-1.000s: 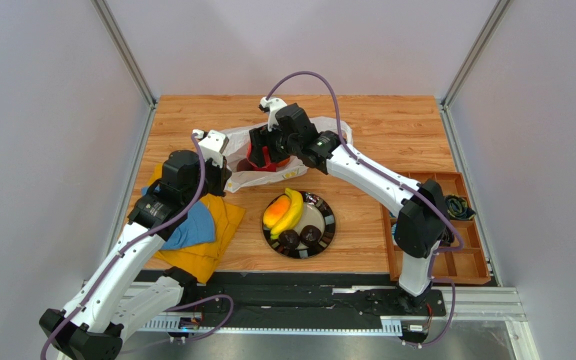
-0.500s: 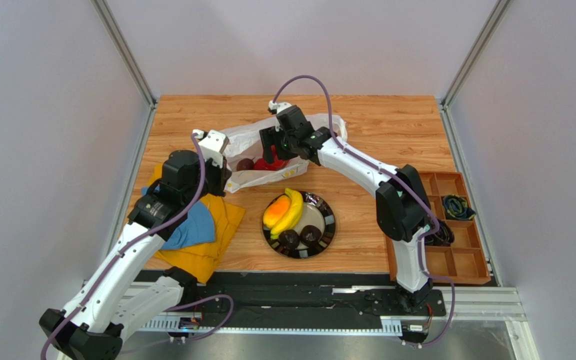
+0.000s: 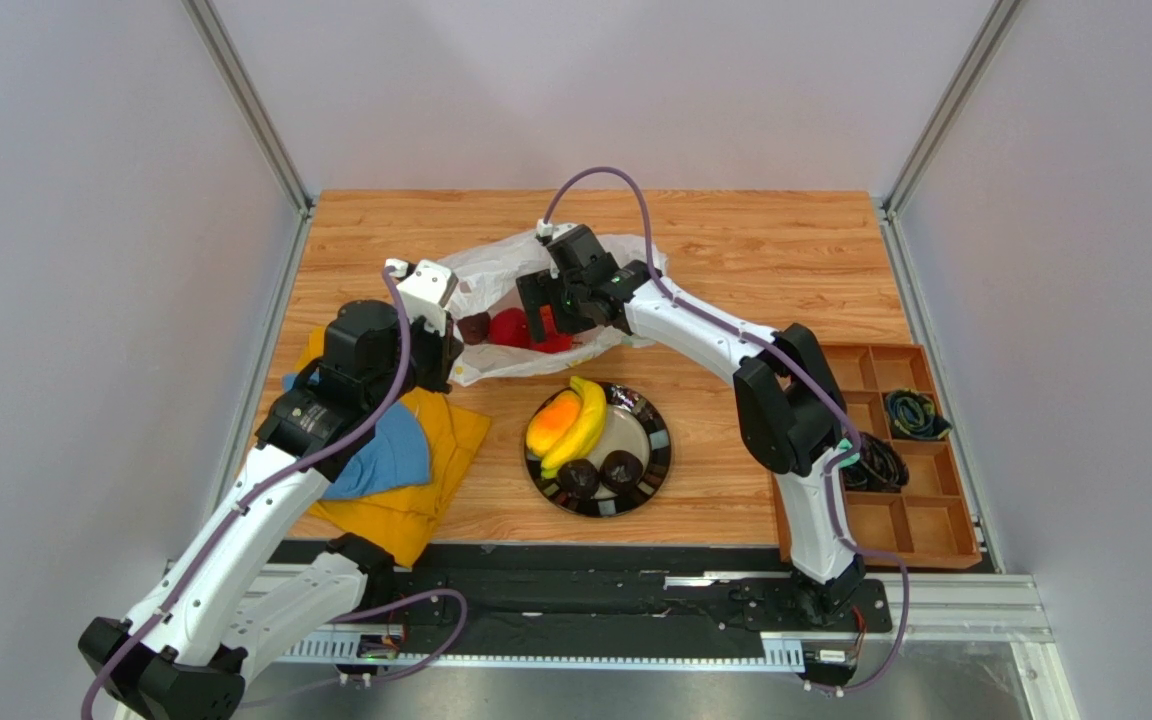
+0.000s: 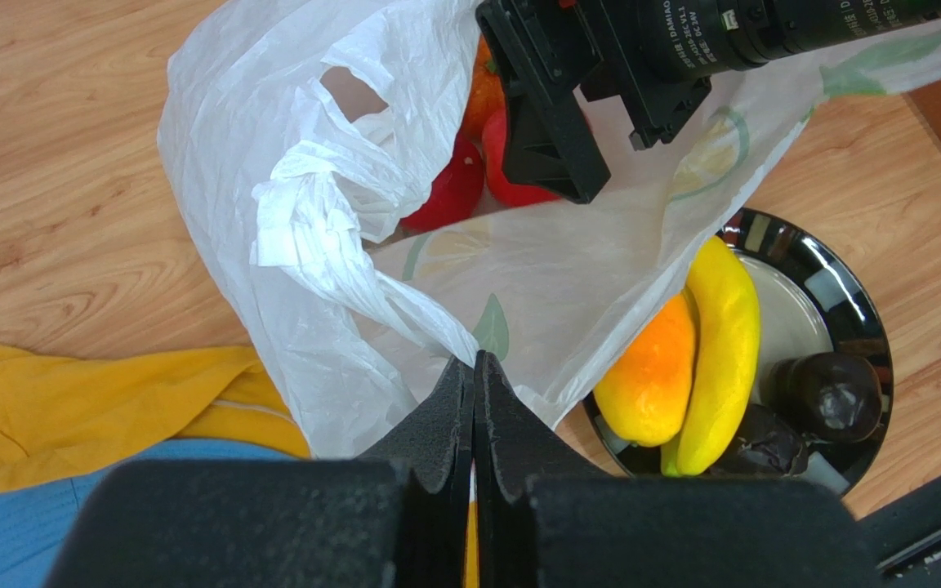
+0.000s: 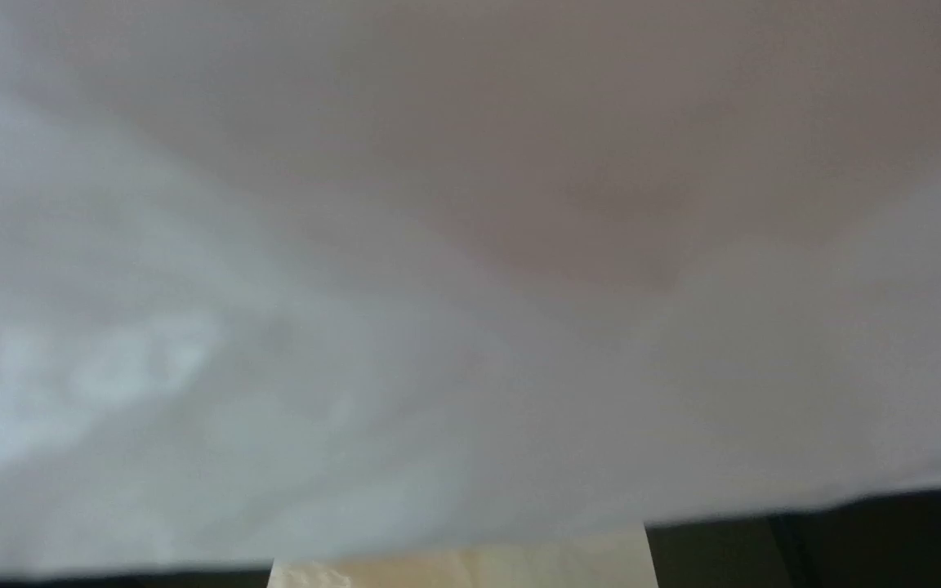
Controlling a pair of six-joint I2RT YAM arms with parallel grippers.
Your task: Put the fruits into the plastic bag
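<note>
The plastic bag (image 3: 495,279) lies at the back of the table with its mouth towards the left. My left gripper (image 4: 476,370) is shut on the bag's near edge and holds it up. My right gripper (image 3: 539,320) is over the bag mouth; in its wrist view bag film (image 5: 439,270) fills the frame and the jaws stand apart. Red fruits (image 4: 453,190), an orange one (image 4: 483,101) and a dark one (image 3: 474,324) lie in the bag. The banana (image 3: 587,419), the mango (image 3: 549,429) and two dark fruits (image 3: 602,476) sit on the black plate (image 3: 660,450).
A yellow cloth (image 3: 425,488) with a blue cloth (image 3: 382,458) on it lies under my left arm. A wooden compartment tray (image 3: 898,528) holding cables (image 3: 916,413) stands at the right edge. The plate sits just in front of the bag.
My right gripper has moved down into the bag mouth. The red fruit seen between its fingers earlier now lies in the bag. The bag has bunched leftward.
</note>
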